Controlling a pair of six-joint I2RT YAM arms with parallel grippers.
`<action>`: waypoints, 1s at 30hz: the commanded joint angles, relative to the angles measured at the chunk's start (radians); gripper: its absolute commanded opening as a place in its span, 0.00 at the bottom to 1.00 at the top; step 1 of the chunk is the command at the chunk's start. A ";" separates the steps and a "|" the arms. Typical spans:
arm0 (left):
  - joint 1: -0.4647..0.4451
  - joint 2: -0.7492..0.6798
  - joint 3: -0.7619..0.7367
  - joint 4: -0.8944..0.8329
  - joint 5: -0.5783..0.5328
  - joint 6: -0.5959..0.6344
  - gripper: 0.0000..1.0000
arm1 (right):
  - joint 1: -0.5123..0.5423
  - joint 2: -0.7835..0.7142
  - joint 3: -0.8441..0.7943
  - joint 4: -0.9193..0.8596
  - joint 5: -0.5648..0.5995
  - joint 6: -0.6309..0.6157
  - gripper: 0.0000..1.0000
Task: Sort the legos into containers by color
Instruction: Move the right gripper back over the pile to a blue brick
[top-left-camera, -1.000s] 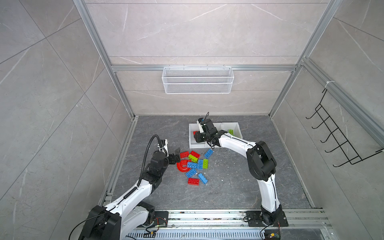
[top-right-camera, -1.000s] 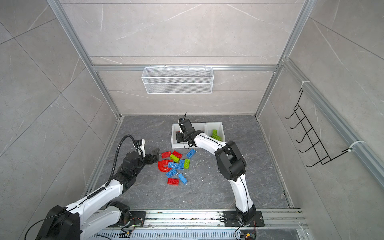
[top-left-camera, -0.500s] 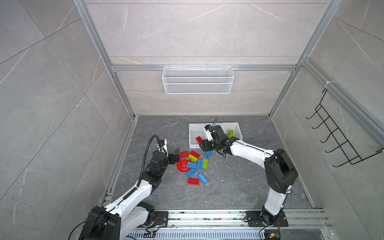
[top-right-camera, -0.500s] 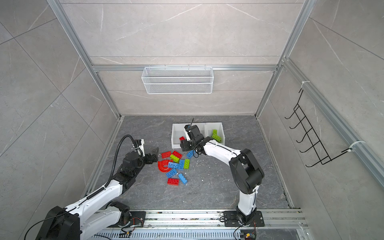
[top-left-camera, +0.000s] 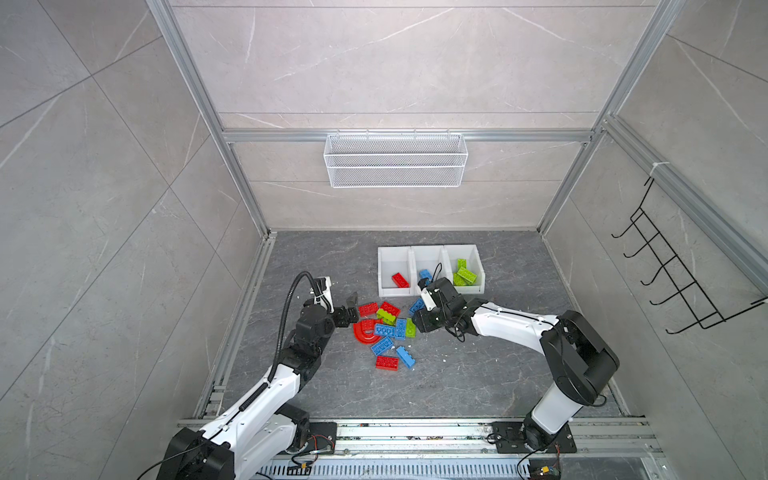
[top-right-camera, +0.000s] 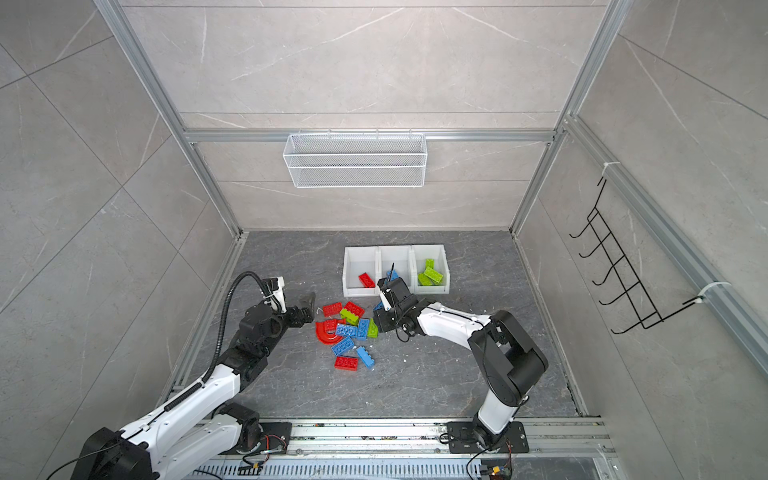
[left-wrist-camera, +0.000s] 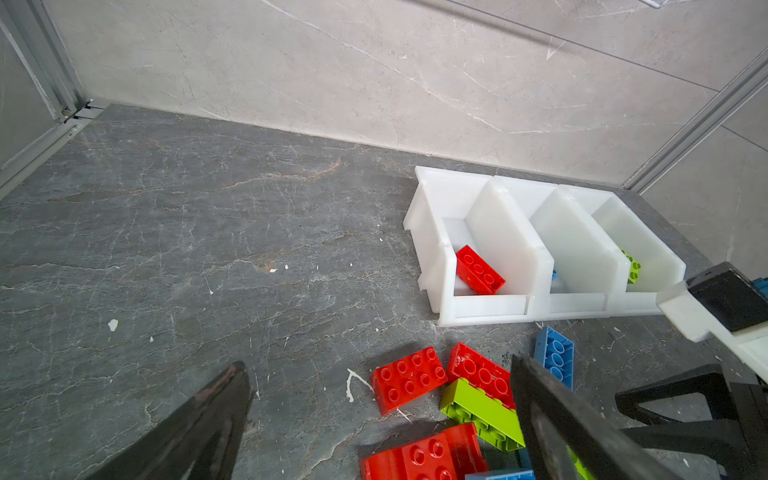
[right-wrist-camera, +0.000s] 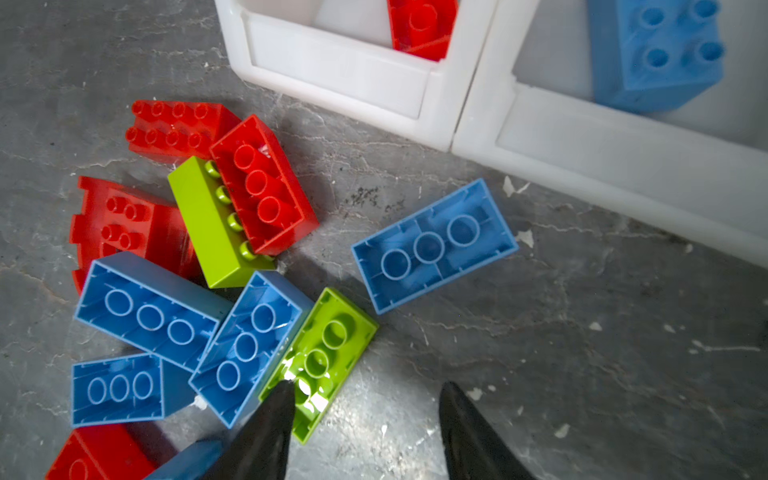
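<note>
Most legos (top-left-camera: 384, 330) lie heaped on the counter (top-left-camera: 457, 374) near the containers (top-left-camera: 392, 291). Your right gripper (right-wrist-camera: 366, 388), partly open and empty, overhangs a lime brick (right-wrist-camera: 328, 345) (blue brick (right-wrist-camera: 249, 345) touching it), so closing may snag both. The left gripper (top-left-camera: 350, 309) gapes empty.

Red, blue, green legos (top-left-camera: 384, 330) jumbled beside three white containers (top-left-camera: 392, 259), few sorted inside

legos (top-left-camera: 384, 330): red, blue, lime green | containers (top-left-camera: 392, 291): white | floor (top-left-camera: 457, 374): dark grey, veined
</note>
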 joint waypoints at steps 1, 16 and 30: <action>0.005 0.016 0.001 0.036 0.001 0.003 1.00 | 0.003 0.006 -0.011 0.058 0.062 -0.005 0.57; 0.005 0.053 0.006 0.060 0.032 0.021 1.00 | 0.002 0.185 0.151 0.045 0.123 0.002 0.69; 0.005 0.024 0.002 0.043 -0.003 0.025 1.00 | -0.099 0.120 0.073 0.008 0.099 0.038 0.68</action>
